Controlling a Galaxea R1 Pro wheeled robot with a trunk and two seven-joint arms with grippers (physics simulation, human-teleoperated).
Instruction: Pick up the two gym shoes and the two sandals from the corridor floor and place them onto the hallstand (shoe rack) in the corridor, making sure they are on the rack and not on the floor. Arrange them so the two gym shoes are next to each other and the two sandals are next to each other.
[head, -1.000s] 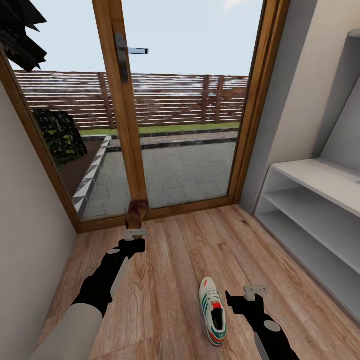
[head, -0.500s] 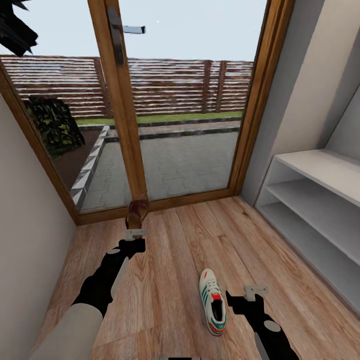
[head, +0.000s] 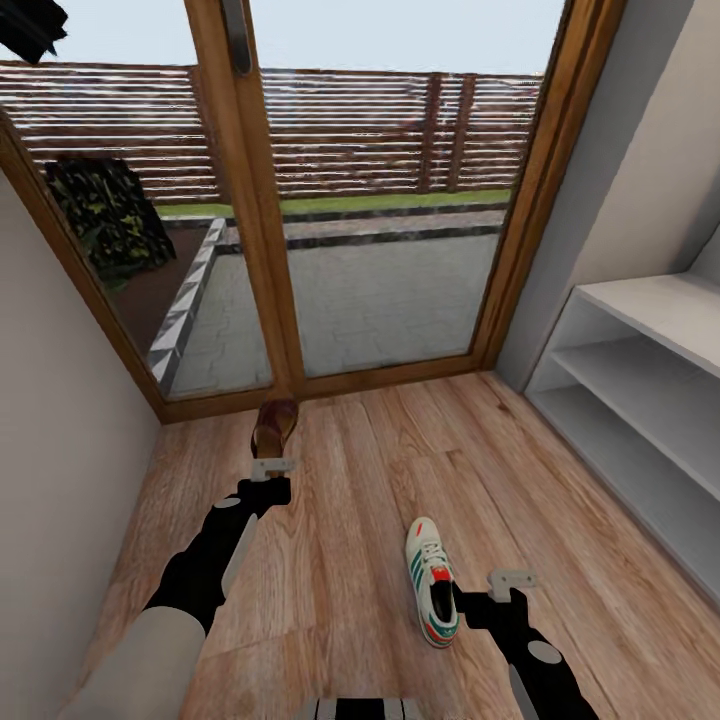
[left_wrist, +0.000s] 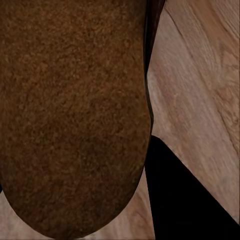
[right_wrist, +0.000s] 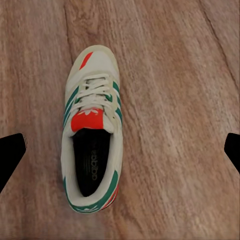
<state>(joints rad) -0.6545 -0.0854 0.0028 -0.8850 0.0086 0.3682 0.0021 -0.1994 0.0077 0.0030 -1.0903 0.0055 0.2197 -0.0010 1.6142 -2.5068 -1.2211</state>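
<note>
One sneaker (head: 432, 582) is lying flat on the wood floor (head: 380, 480), just beside the right gripper (head: 510, 580), whose jaws are being held wide apart and empty above it. A brown sandal (head: 273, 428) is being carried in the left gripper (head: 271, 466), jaws clamped on it, near the glass door (head: 380, 250). The grey rack (head: 650, 390) is being left bare so far; most placing is judged undone.

The only marking is on the gym shoe (right_wrist: 92, 132): a pale trefoil-like logo on its red tongue and faint print on its dark insole (it reads 'adidas'). No other text anywhere.
</note>
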